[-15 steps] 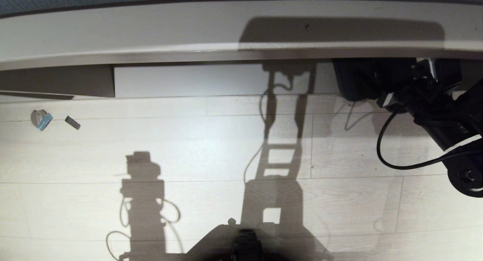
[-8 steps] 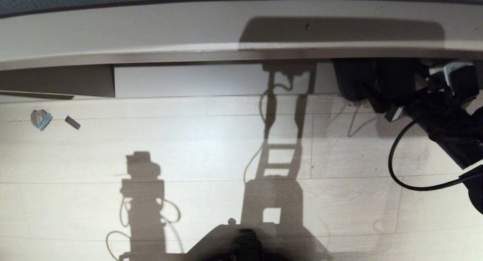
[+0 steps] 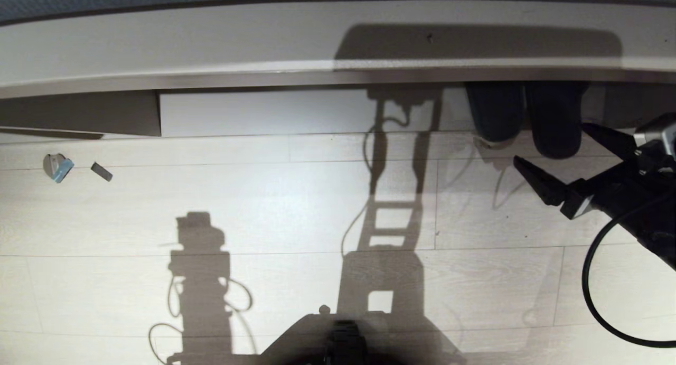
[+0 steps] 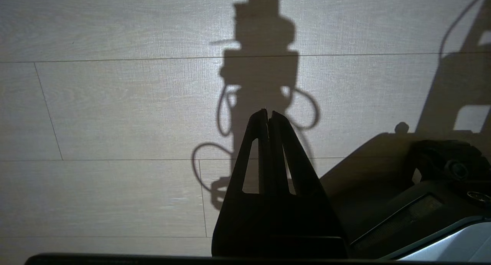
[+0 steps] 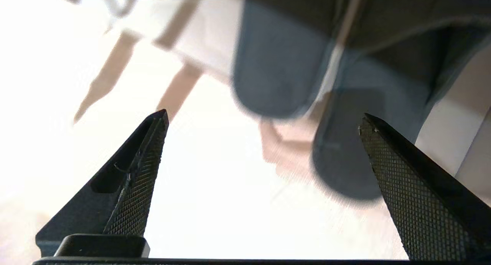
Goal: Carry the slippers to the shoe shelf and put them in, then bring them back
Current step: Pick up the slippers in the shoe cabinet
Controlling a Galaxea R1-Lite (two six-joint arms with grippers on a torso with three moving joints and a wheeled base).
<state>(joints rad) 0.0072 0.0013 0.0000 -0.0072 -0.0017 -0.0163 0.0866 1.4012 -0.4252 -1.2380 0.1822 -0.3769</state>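
Since the earlier frame the right gripper [image 3: 573,151] has backed out of the shoe shelf [image 3: 317,111], jaws wide and empty, leaving the 2 slippers [image 3: 525,117] side by side at its edge, likely for re-gripping.

Two slippers [image 3: 523,119] side by side at the shoe shelf [image 3: 264,111]. Two small scraps [image 3: 58,167] on the floor [image 3: 264,206]. One open tool [image 3: 573,159], one closed tool [image 4: 268,117].
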